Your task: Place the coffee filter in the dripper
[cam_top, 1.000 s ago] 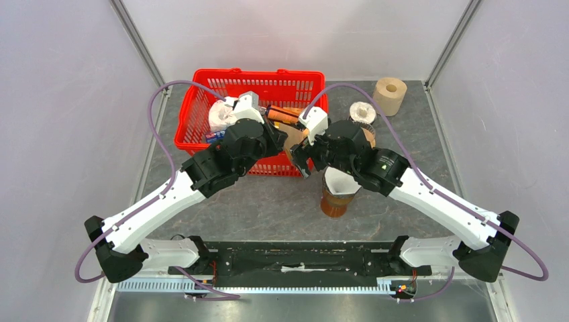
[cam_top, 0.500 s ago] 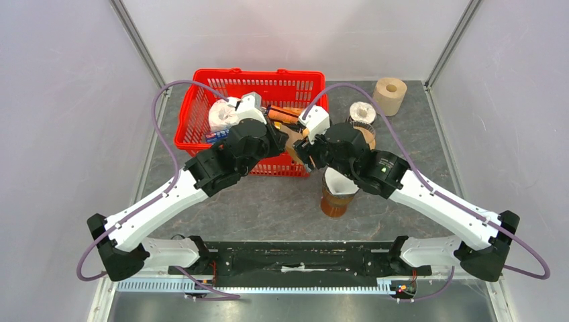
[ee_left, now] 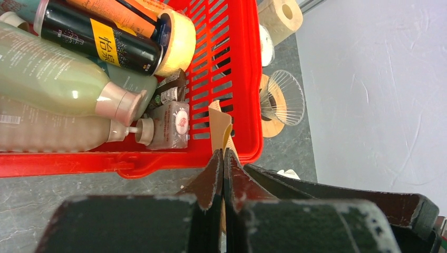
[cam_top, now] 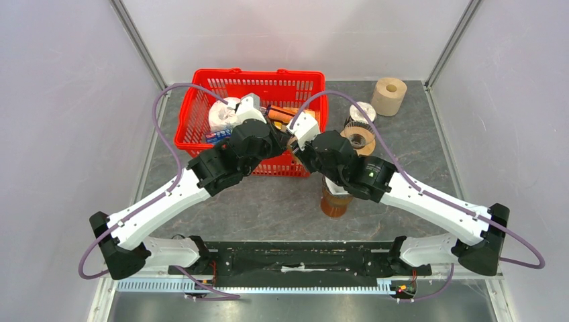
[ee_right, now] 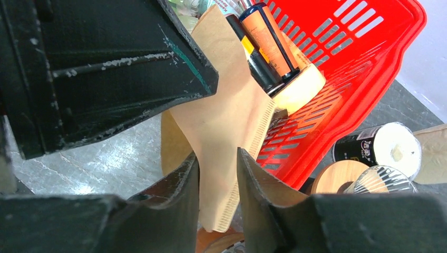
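The coffee filter (ee_left: 220, 124), a brown paper cone, is pinched at its edge by my left gripper (ee_left: 223, 155), which is shut on it beside the basket's near right corner. In the right wrist view the filter (ee_right: 226, 121) hangs between the fingers of my right gripper (ee_right: 217, 158). Those jaws stand a little apart on either side of the paper. The dripper (cam_top: 339, 190), a white cone on an amber glass (cam_top: 332, 203), stands just below and right of both grippers and is mostly hidden under the right arm.
A red basket (cam_top: 258, 72) with bottles and tubes sits behind the grippers. To its right lie a clear ribbed cone with a wooden collar (cam_top: 355, 137), a black can with a white top (cam_top: 363, 111) and a brown paper roll (cam_top: 390, 95).
My right gripper has stayed beside the left gripper, and its jaws have narrowed around the filter. The left gripper has kept hold of the filter and barely shifted.
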